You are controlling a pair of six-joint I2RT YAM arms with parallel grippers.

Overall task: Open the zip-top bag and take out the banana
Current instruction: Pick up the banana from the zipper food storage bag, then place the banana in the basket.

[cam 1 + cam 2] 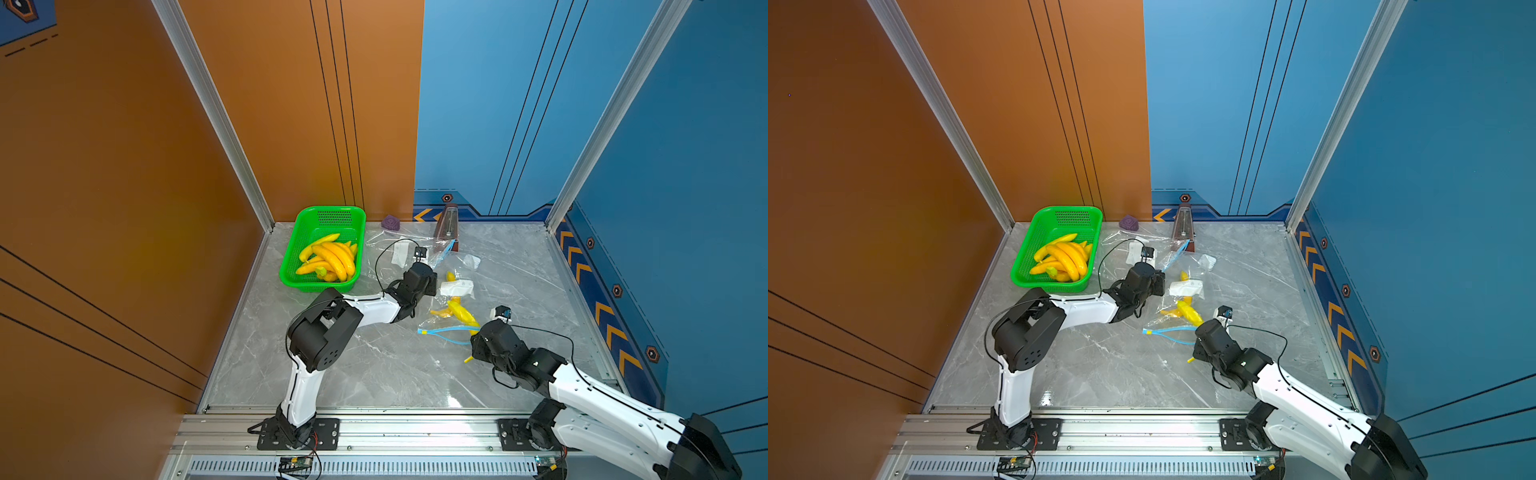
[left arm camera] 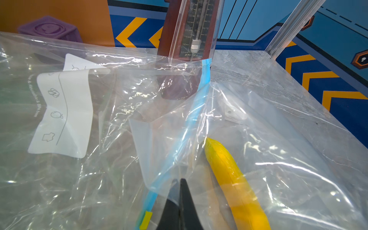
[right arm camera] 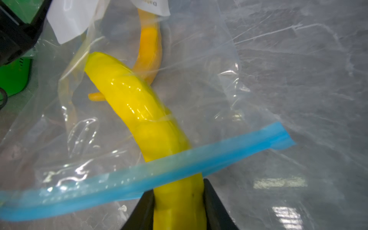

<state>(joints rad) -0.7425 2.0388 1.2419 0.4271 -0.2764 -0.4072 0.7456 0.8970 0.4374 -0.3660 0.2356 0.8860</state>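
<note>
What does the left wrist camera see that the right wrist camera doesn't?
Only the left wrist view: the purple block, the metronome, and the left tool shut on a zip-top bag edge. Only the right wrist view: the right tool gripping the banana, plus a corner of the green basket. Both: crinkly clear plastic, a blue zip strip, banana yellow and the grey table.

Bright glossy yellow on banana [image 3: 139, 103]. Clear, colourless film for bag [image 3: 199, 59], with sky-blue zip strip [image 3: 219, 151]. Vivid green basket [image 1: 309, 220], perforated mesh pattern. Purple block [image 1: 390, 223]. Reddish-brown metronome [image 2: 169, 29]. Grey marble with white veining across table [image 1: 374, 365]. Orange wall [image 1: 124, 166], blue wall [image 1: 478, 104]; orange chevrons [image 2: 131, 27] on navy.
</note>
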